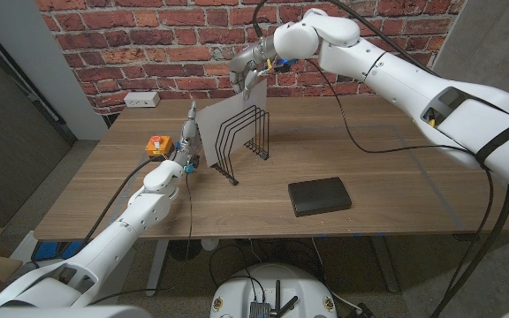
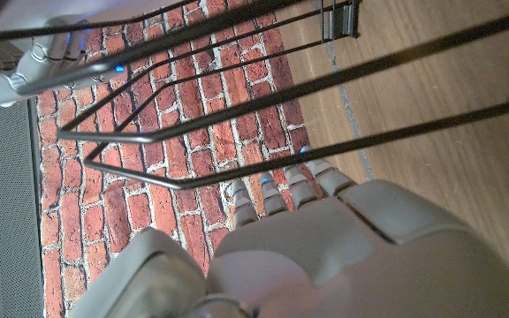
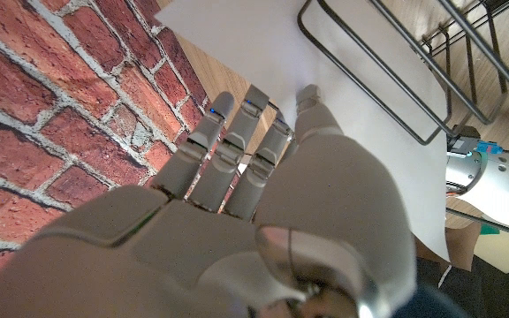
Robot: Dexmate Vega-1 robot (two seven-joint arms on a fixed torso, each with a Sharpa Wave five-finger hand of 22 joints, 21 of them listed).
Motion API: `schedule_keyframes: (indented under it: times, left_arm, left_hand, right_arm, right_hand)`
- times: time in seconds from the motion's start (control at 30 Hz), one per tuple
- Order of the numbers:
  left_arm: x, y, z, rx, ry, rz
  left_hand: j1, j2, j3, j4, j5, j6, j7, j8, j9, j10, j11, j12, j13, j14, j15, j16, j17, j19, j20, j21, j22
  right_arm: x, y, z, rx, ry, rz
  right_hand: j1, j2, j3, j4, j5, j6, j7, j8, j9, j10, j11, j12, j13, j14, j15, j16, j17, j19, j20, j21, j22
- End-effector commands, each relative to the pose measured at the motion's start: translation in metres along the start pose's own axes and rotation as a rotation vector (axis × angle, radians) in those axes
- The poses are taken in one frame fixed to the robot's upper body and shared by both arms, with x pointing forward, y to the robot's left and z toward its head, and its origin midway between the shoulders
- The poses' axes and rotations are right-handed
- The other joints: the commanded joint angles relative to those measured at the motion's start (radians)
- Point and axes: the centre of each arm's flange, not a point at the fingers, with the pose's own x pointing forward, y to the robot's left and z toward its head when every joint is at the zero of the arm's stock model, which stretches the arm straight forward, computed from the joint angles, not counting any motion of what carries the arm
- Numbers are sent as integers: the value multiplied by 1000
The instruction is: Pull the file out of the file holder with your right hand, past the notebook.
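The file is showing as a plain white sheet, thin and flat, with no print that can be read on it. It is standing tilted in the holder, a black wire rack of looped dividers, with its upper corner rising above the wires. The right hand is reaching down from above and pinching that top corner; in the right wrist view the fingers are lying pressed together along the sheet's edge (the thumb is on the near face).

The left hand is standing just beside the holder's near end, fingers pointing level toward the wall and close against the wires. In the left wrist view its fingertips are reaching toward the dividers, but they are not gripping a wire.

The notebook is lying flat, black and closed, well apart from the right hand, below and in front of it, on the far side of the holder from the left hand.

A small orange box is sitting just left of the left hand. The table is light wood with an even grain. Behind it a red brick wall is running across the room, with a white outlet strip at its base; no writing is legible anywhere.
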Motion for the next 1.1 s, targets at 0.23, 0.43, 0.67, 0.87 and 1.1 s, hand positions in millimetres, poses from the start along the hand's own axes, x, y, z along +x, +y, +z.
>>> schedule_keyframes:
  times: [0.23, 0.43, 0.67, 0.87, 1.1]
  left_arm:
    - [0, 0, 0, 0, 0, -1]
    - [0, -1, -1, 0, 0, -1]
    - [0, 0, 0, 0, 0, -1]
    - [0, 0, 0, 0, 0, -1]
    - [0, -1, -1, 0, 0, -1]
  left_hand:
    - [0, 7, 2, 3, 6, 0, -9, 6, 5, 1, -7, 7, 5, 7, 0, 6, 2, 6, 2, 7, 5]
    - [0, 7, 2, 3, 6, 0, -9, 6, 5, 1, -8, 6, 5, 7, -2, 6, 2, 6, 2, 7, 5]
    - [0, 7, 2, 3, 6, 0, -9, 6, 5, 1, -5, 7, 5, 7, -2, 6, 2, 7, 1, 7, 5]
    - [0, 7, 2, 3, 6, 0, -9, 6, 5, 3, -6, 7, 5, 8, -2, 6, 2, 6, 2, 7, 5]
    - [0, 7, 2, 3, 6, 0, -9, 6, 5, 3, -7, 7, 5, 7, -1, 6, 2, 6, 1, 7, 5]
  right_arm:
    - [-17, -10, -11, 62, -17, -32]
    - [-22, -11, -12, 71, -10, -48]
    - [-29, -11, -14, 84, 2, -66]
    - [-36, -10, -17, 104, 12, -86]
    - [-44, -11, -19, 115, 28, -108]
  right_hand:
    - [-5, 4, 16, 3, -1, 18, -1, -17, 4, 11, 3, 2, 7, 7, -54, -10, 14, 11, -133, 9, 3]
    - [-5, 4, 19, 2, -1, 19, -1, -21, 4, 10, 3, -1, 6, 8, -54, -11, 18, 12, -133, 11, 3]
    - [-7, 2, 22, 0, -1, 23, -1, -28, 5, 11, 2, -2, 7, 6, -53, -14, 25, 12, -134, 14, 4]
    - [-9, 2, 25, 1, -1, 26, -2, -35, 5, 11, 2, -2, 8, 6, -54, -15, 32, 12, -134, 16, 4]
    - [-10, 0, 27, 0, -2, 29, -2, -41, 6, 11, 2, -3, 9, 6, -54, -16, 38, 13, -134, 20, 4]
